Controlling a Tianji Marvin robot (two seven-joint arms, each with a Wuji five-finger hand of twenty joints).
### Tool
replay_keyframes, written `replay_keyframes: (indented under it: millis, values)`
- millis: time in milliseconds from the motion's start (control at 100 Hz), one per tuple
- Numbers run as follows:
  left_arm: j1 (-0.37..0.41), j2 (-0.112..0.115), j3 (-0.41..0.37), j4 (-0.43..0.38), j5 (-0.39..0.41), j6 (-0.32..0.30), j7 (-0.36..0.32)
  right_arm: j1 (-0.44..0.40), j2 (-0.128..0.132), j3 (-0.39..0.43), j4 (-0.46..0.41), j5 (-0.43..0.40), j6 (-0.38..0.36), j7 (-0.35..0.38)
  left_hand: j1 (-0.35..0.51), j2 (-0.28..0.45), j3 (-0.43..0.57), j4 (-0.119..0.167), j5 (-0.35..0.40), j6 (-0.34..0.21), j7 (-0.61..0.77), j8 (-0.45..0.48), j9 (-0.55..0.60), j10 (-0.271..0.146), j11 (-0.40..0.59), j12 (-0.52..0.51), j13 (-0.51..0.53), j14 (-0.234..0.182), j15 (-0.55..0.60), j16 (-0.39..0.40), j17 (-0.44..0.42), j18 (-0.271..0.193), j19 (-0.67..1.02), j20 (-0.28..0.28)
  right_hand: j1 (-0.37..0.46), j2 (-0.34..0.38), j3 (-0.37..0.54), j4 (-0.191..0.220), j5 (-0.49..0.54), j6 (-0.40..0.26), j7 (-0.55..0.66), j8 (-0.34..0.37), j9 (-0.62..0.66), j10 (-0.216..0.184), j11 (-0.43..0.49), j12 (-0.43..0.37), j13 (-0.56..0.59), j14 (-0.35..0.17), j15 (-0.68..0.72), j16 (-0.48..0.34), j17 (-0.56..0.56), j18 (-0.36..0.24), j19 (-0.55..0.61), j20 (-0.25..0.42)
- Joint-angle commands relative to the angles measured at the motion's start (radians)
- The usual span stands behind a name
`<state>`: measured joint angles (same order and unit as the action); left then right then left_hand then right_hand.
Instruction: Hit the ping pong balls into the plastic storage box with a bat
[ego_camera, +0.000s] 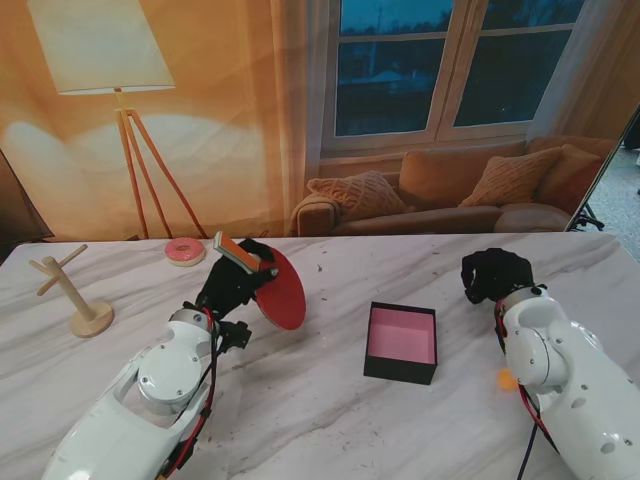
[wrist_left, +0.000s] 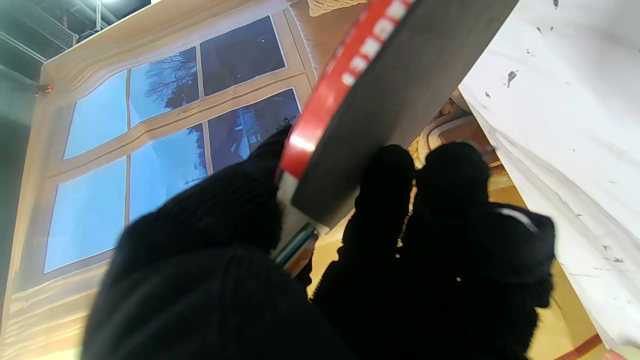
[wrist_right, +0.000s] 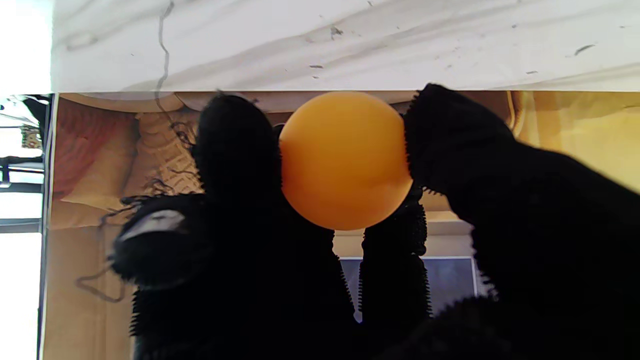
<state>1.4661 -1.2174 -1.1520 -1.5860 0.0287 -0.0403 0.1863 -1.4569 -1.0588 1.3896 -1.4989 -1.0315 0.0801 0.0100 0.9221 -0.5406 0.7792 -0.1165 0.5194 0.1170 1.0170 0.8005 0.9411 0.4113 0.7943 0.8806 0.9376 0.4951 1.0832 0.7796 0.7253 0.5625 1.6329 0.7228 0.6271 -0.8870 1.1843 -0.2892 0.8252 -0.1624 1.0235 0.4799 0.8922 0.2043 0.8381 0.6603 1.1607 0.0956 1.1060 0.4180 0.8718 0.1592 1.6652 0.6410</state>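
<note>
Bat (ego_camera: 281, 291), red face tilted up, gripped in left robot hand (ego_camera: 232, 283) over left table (ego_camera: 330, 420), pink-lined plastic storage box (ego_camera: 401, 342) mid-table to its right, right robot hand (ego_camera: 494, 274) far right pinching orange ping pong ball (wrist_right: 345, 160) between gloved fingers (wrist_right: 235, 150).

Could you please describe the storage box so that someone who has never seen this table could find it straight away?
Start from the white marble table in the stand's view and look near its middle, between the two arms. There sits the plastic storage box, a low open square with dark outer walls and a pink inside. It is the only container; the bat to its left is a flat red disc.
</note>
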Motion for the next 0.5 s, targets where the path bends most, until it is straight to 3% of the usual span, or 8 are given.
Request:
replay_keyframes:
  millis: [0,490]
  values:
    - [-0.008,-0.002,0.004,-0.023,-0.003,-0.007,-0.020,-0.004,0.002,0.007,-0.032,0.001,-0.007,0.017,0.044,0.023,0.052,-0.023,0.015,0.048,0.042,0.017,0.021,-0.099,0.042,0.034,-0.009,0.119,0.039,0.009,0.011,-0.095,0.057,0.008,0.156,0.058,0.087,0.021,0.100,0.042,0.093,0.023,0.068,-0.064,0.064,0.025,0.037,-0.043,0.043,0.015,0.038,-0.059,0.086,0.004]
    - [-0.078,-0.009,0.075,0.005,-0.078,-0.007,-0.062,-0.041,-0.003,0.050,-0.210,0.082,-0.048,0.103,0.043,0.015,0.064,-0.021,0.020,0.040,0.047,0.023,0.025,-0.106,0.037,0.039,-0.009,0.118,0.036,0.008,0.010,-0.095,0.057,0.007,0.155,0.068,0.074,0.022,0.100,0.047,0.085,0.029,0.069,-0.065,0.059,0.030,0.038,-0.045,0.039,0.040,0.041,-0.062,0.087,0.006]
